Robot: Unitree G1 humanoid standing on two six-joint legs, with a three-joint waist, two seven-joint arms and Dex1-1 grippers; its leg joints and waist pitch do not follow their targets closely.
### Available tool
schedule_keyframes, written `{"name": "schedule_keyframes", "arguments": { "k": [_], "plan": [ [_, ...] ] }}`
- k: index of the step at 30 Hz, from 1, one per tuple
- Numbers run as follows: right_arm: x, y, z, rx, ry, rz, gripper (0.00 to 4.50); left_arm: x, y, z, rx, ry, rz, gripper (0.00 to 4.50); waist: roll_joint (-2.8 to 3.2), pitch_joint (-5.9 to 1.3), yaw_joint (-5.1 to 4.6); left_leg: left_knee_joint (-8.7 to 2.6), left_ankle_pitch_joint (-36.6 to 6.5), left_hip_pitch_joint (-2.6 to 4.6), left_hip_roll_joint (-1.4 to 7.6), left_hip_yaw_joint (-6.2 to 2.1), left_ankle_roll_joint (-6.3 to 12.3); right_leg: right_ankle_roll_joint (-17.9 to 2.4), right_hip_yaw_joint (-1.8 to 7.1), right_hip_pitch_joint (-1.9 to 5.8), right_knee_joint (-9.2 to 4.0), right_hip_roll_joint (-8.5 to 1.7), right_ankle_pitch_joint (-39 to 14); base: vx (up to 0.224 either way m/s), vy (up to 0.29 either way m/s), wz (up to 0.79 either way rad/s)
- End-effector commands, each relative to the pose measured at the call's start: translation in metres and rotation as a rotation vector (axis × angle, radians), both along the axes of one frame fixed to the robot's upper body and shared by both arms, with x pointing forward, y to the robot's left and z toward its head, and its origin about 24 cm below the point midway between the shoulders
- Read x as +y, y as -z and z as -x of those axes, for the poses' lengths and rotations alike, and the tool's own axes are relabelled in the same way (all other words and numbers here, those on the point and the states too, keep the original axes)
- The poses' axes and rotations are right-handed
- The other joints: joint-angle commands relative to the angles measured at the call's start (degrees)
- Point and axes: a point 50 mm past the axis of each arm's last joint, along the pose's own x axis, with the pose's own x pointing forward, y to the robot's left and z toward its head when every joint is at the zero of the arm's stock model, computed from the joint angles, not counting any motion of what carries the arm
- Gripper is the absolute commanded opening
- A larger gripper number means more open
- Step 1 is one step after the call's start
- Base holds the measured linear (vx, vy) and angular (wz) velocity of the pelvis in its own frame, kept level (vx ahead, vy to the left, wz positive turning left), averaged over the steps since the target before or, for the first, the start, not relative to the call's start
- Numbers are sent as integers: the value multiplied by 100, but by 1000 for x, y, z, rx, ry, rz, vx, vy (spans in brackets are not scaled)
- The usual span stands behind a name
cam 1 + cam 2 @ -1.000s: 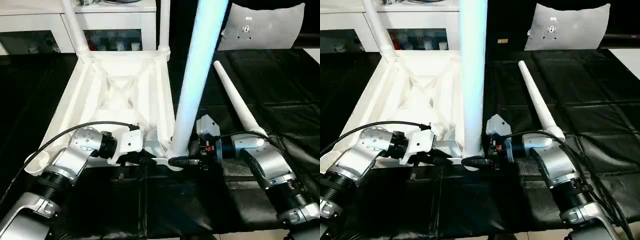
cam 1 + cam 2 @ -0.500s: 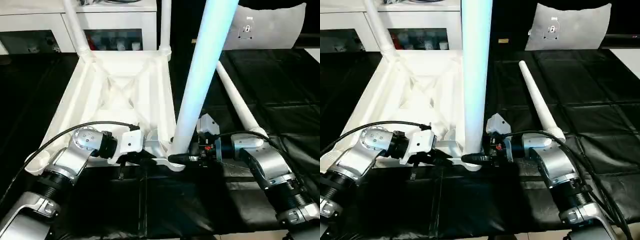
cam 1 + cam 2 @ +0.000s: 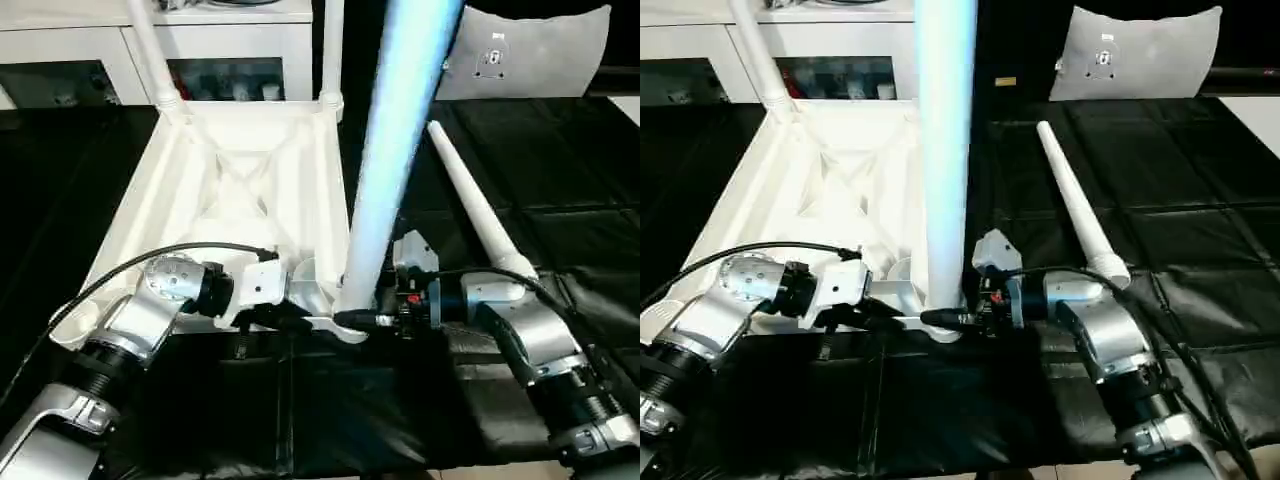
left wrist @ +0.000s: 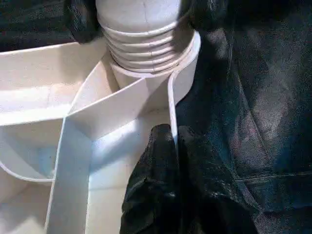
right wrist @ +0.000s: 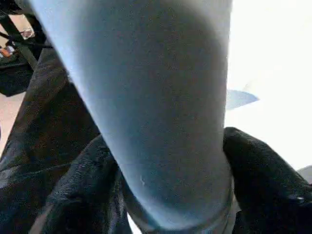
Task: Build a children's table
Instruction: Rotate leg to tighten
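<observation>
At frame centre, the right claw point(image 3: 958, 320) grips the third leg point(image 3: 945, 150) in its socket, the left claw point(image 4: 175, 146) pinches the tabletop point(image 3: 240, 190) rim; two legs point(image 3: 150, 55) stand fitted, one leg point(image 3: 475, 210) lies unfitted on the surface.

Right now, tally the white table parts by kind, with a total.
Tabletop, upside down: 1
Legs standing in corner sockets: 3, far left, far right, near right
Legs lying loose on the black cloth: 1
Total: 5
</observation>
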Motion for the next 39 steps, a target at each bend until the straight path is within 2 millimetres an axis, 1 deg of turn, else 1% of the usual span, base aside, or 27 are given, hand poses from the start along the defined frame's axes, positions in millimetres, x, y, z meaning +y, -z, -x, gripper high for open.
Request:
{"name": "schedule_keyframes", "arguments": {
  "k": [1,2,4,5,6,7,8,11,13,14,16,17,18,19,21,24,25,27,29,30,31,33,35,37,38,39],
  "plan": [
    [1,1,3,-19,-10,1,371,2,14,6,39,35,-90,0,11,-312,-30,-458,-880,-4,338,-84,238,-1330,356,283,-458,-492,-1392,0,0,0],
    [1,1,3,-19,-10,1,376,2,14,6,39,35,-90,0,14,-304,-31,-460,-917,-8,334,-80,244,-1318,356,282,-468,-495,-1442,0,0,0],
    [0,0,4,-53,-11,11,402,2,14,6,39,36,-91,0,19,-302,-28,-461,-958,-5,334,-79,240,-1291,361,276,-485,-505,-1546,0,0,0],
    [0,1,5,-84,-14,26,411,2,14,6,39,36,-91,0,31,-300,-26,-464,-962,-6,338,-85,226,-1281,362,274,-486,-512,-1574,0,0,0],
    [1,1,5,-87,-10,24,416,2,13,6,38,37,-92,0,22,-297,-34,-468,-983,-4,333,-85,214,-1270,361,274,-491,-503,-1600,0,0,0],
    [1,1,5,-87,-10,24,416,2,13,6,38,37,-92,0,34,-293,-35,-470,-985,-9,333,-88,209,-1266,362,274,-488,-502,-1606,0,0,0],
    [1,1,5,-88,-8,23,432,2,13,6,38,37,-92,0,30,-288,-41,-476,-1036,-3,334,-88,220,-1260,360,272,-496,-498,-1658,0,0,0],
    [2,0,4,-83,9,1,432,2,13,5,39,40,-93,0,34,-283,-38,-483,-1107,10,339,-87,217,-1231,366,259,-514,-500,-1795,0,0,0],
    [2,-1,4,-81,10,-5,432,2,13,5,39,40,-94,0,35,-278,-39,-487,-1092,-1,340,-89,223,-1234,368,260,-510,-500,-1768,0,0,0],
    [2,-1,3,-78,13,-11,405,2,13,5,39,41,-94,0,33,-282,-40,-488,-1085,0,342,-91,225,-1237,367,262,-507,-501,-1747,0,0,0],
    [3,-2,3,-78,12,-23,396,2,13,5,39,41,-95,0,36,-275,-40,-489,-1099,2,344,-87,227,-1247,369,255,-511,-502,-1742,0,0,0],
    [3,-3,2,-82,9,-27,375,2,13,5,40,41,-96,0,30,-276,-39,-492,-1095,-4,344,-91,225,-1244,368,258,-505,-499,-1742,0,0,0],
    [3,-3,3,-83,4,-30,375,2,13,5,41,40,-96,0,31,-276,-42,-495,-1100,-3,345,-93,225,-1240,367,258,-503,-498,-1745,0,0,0],
    [4,-3,3,-87,1,-32,360,2,13,5,41,40,-97,0,28,-274,-43,-496,-1117,-3,346,-92,227,-1237,369,256,-511,-504,-1768,0,0,0],
    [4,-4,3,-91,-6,-38,349,3,14,5,42,39,-98,0,32,-270,-42,-499,-1146,2,349,-92,216,-1220,373,251,-520,-510,-1844,0,0,0],
    [4,-5,3,-96,-9,-42,309,3,14,5,44,39,-99,0,35,-269,-41,-503,-1142,0,350,-95,219,-1214,372,249,-521,-509,-1844,0,0,0],
    [4,-5,3,-98,-10,-42,309,3,14,5,44,38,-99,0,30,-272,-44,-503,-1134,3,350,-92,218,-1219,373,247,-518,-505,-1813,0,0,0],
    [4,-5,3,-100,-10,-41,289,3,14,5,45,39,-99,0,34,-274,-41,-501,-1107,3,349,-88,223,-1240,376,247,-516,-507,-1742,0,0,0],
    [4,-5,4,-100,-11,-41,282,3,14,6,46,39,-100,0,33,-272,-41,-501,-1074,-4,350,-88,230,-1256,374,251,-509,-508,-1686,0,0,0],
    [4,-5,4,-100,-11,-41,279,3,14,6,46,39,-100,0,49,-269,-38,-504,-1089,-2,352,-91,224,-1258,373,250,-510,-510,-1695,0,0,0],
    [4,-5,4,-98,-12,-41,275,3,14,6,46,39,-101,0,39,-270,-42,-503,-1105,-1,350,-88,221,-1257,374,250,-513,-508,-1708,0,0,0],
    [3,0,7,-68,-8,-40,273,2,15,6,62,30,-87,0,54,-244,-43,-515,-1180,0,351,-89,208,-1242,376,238,-524,-507,-1799,0,0,0],
    [3,5,11,-30,13,-39,272,-2,14,7,85,7,-49,0,62,-241,-32,-521,-1199,10,357,-93,198,-1229,381,239,-526,-507,-1816,0,0,0],
    [3,7,12,-18,24,-39,272,-4,13,8,94,-3,-32,0,58,-248,-34,-522,-1117,8,360,-89,211,-1264,381,245,-518,-505,-1672,0,0,0],
    [6,11,14,-3,81,-49,272,-11,10,8,112,-36,22,0,62,-251,-39,-521,-1041,1,354,-83,231,-1294,379,254,-506,-497,-1521,0,0,0],
    [7,12,14,-1,103,-52,272,-13,9,8,113,-47,32,0,82,-244,-35,-528,-944,-2,367,-88,241,-1335,375,249,-498,-502,-1350,0,0,0]
  ]
}}
